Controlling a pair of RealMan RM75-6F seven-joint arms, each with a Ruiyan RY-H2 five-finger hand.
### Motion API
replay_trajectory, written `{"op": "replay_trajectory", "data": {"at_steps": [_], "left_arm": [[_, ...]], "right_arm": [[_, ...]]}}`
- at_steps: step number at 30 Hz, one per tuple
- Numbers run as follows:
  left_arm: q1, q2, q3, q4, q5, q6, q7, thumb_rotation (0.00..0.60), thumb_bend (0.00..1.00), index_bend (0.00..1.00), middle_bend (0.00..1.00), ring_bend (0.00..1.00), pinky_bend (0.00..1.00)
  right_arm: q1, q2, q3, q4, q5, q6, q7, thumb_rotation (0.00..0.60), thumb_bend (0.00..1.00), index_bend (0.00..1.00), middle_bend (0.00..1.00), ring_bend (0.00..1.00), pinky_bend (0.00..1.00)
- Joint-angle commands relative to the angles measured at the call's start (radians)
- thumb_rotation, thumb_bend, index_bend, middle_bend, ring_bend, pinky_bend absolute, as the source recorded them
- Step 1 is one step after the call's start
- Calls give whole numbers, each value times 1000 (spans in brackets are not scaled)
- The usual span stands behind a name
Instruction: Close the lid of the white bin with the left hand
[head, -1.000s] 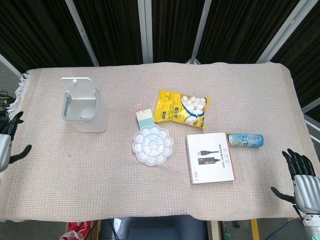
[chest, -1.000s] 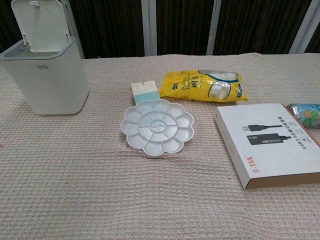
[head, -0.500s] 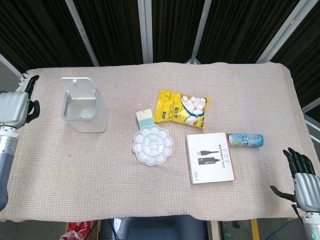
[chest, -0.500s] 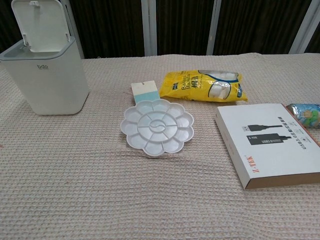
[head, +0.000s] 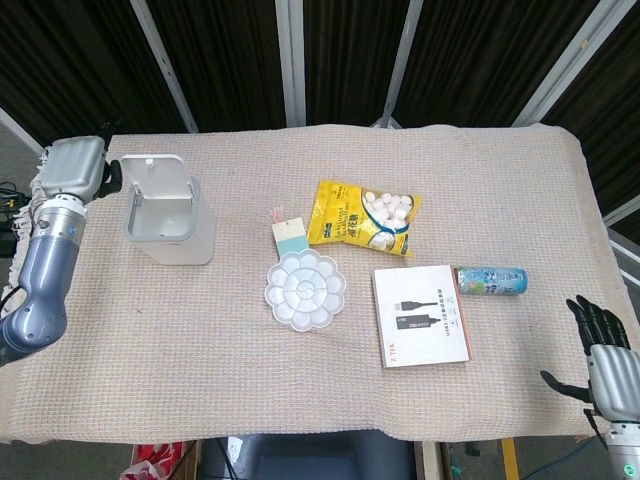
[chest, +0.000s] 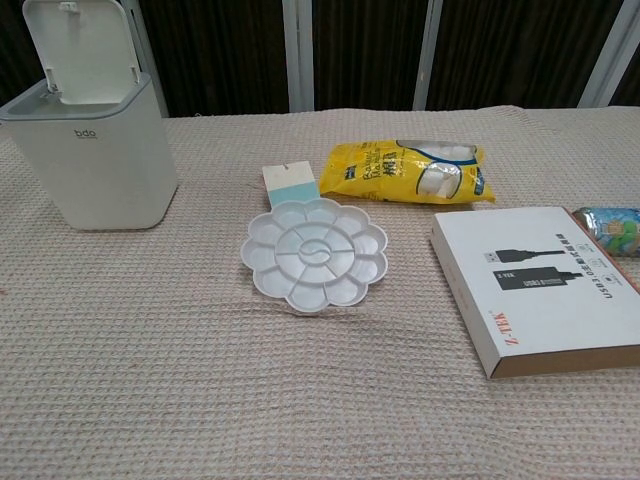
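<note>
Left hand (head: 76, 166) is up at the far left corner of the worktop (head: 200, 380), just beside the raised lid (head: 158, 178) of the white bin (head: 170, 225). The back of the hand and the thumb show in the head view; the fingers are partly hidden, so I can't tell how far open it is or whether it touches the lid. It doesn't show in the chest view.

The bin stands upright on the left side of the worktop, well apart from the other items. Its lid (chest: 78, 48) is up, tilted back past vertical, and the bin's mouth is uncovered. Chest view shows the front wall of the bin (chest: 95, 160) with a small logo.

Right hand (head: 607, 355) hangs off the near right corner of the worktop, fingers spread apart, holding nothing, touching nothing.

Rest of the worktop:
- flower-shaped white palette (head: 305, 289) near the centre, with a small white-and-blue card (head: 289, 235) touching its far edge
- yellow snack bag (head: 365, 217) beyond the palette, to the right
- white box with a cable picture (head: 421, 315) right of the palette
- small can lying on its side (head: 491, 281) just beside the box's far right corner

The beige woven cloth covers the whole worktop.
</note>
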Motion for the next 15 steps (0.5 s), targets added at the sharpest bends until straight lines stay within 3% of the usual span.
{"op": "replay_trajectory", "data": {"at_steps": [1,8,15], "left_arm": [[-52,-22,24,25,-71,-9,40,600,707,97,987,909,995],[-105,-38,59,24,-158,6,79,600,724,145,988,911,996],[-136,-34,70,3,-222,7,89,600,756,260,993,920,999]], "right_arm": [[1,1,-1,-2,-1,-2,0,600,152,0,0,0,0],[1,4,-4,-6,-4,-3,2,600,152,0,0,0,0],[0,5,-3,-7,-5,0,1,600,152,0,0,0,0]]}}
